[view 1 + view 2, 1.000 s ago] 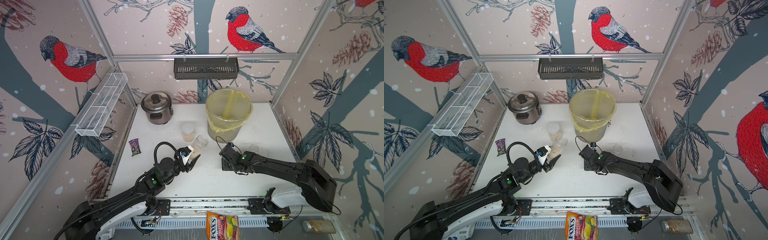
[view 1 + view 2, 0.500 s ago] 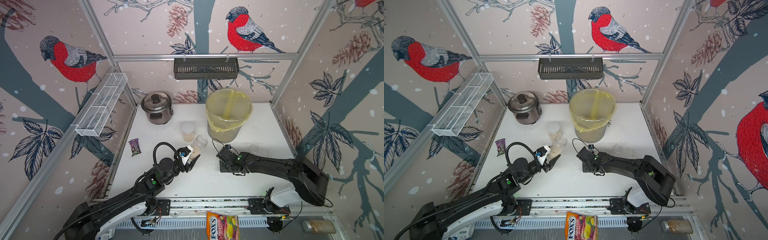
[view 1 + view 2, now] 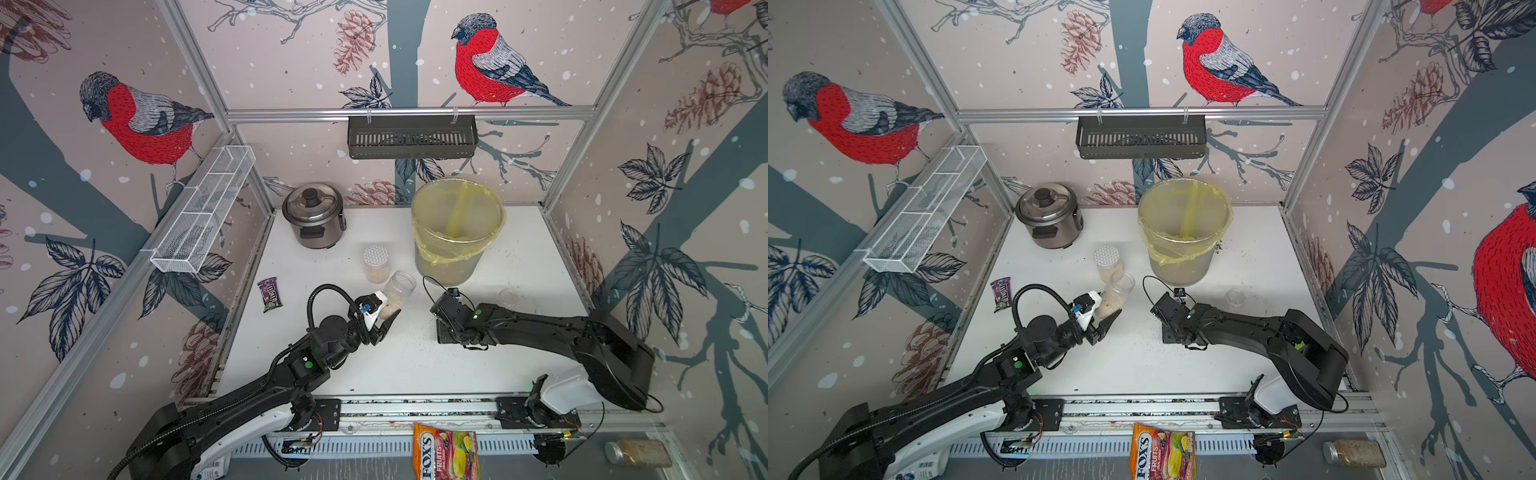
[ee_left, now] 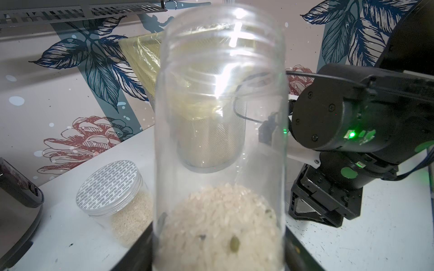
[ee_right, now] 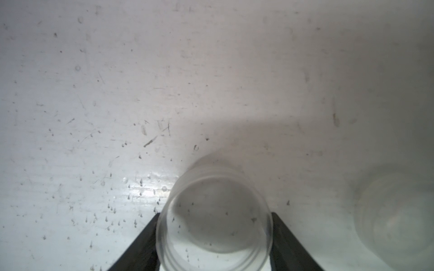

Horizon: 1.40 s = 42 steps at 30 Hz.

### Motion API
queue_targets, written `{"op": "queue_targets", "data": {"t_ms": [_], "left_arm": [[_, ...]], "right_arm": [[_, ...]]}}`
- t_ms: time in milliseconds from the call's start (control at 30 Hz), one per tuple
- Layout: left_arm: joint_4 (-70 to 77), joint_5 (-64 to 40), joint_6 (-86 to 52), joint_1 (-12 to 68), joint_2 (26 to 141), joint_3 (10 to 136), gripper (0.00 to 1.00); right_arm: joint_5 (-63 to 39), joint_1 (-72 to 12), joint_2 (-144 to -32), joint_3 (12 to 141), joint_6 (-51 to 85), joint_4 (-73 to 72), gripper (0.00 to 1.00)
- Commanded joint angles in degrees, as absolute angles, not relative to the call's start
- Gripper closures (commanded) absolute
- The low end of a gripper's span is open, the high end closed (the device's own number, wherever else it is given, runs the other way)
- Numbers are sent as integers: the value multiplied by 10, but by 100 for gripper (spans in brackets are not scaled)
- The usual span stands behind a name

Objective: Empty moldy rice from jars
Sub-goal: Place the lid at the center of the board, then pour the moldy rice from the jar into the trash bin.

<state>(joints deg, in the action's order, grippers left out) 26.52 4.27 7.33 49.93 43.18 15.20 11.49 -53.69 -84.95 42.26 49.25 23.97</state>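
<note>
Left gripper: jaws closed on the base end of the narrow jar. The jar is off the table and tilted, its uncapped mouth pointing toward the bin.

Moldy rice: all at the base end of the held jar, pale, with a few dark and greenish specks. The upper part of the jar is clear.

Wide jar: upright on the table just behind the held jar, silver dotted lid on, with rice in the bottom.

Bin: lined with a yellow bag, standing near the back of the table, beyond the mouth of the held jar.

Right gripper: pointed down at the table, jaws partly open, one finger against each side of a clear lid. This lid is down at table height.

Second clear lid: lies on the table beside the right arm, near the bin.
</note>
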Motion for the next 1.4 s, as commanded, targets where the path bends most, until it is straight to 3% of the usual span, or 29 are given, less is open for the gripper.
{"op": "queue_targets", "data": {"t_ms": [0,233,267,367,400,633,967,1167,1367], "left_arm": [[302,40,75,499,431,155,100],[304,39,75,498,432,155,100],[305,39,75,499,432,155,100],[305,39,75,498,431,155,100],[304,40,75,499,430,155,100],[301,42,75,498,426,155,100],[304,45,67,498,429,166,100],[303,35,67,498,446,188,100],[291,5,75,499,480,218,100]], "right_arm": [[117,-538,-851,425,494,250,31],[120,-542,-852,423,497,255,29],[123,-543,-850,423,500,258,18],[130,-546,-843,425,502,267,16],[132,-547,-840,425,503,267,1],[157,-564,-808,444,520,304,0],[240,-619,-671,537,583,409,0],[161,-618,-511,447,548,246,0],[183,-622,-361,374,580,144,0]]}}
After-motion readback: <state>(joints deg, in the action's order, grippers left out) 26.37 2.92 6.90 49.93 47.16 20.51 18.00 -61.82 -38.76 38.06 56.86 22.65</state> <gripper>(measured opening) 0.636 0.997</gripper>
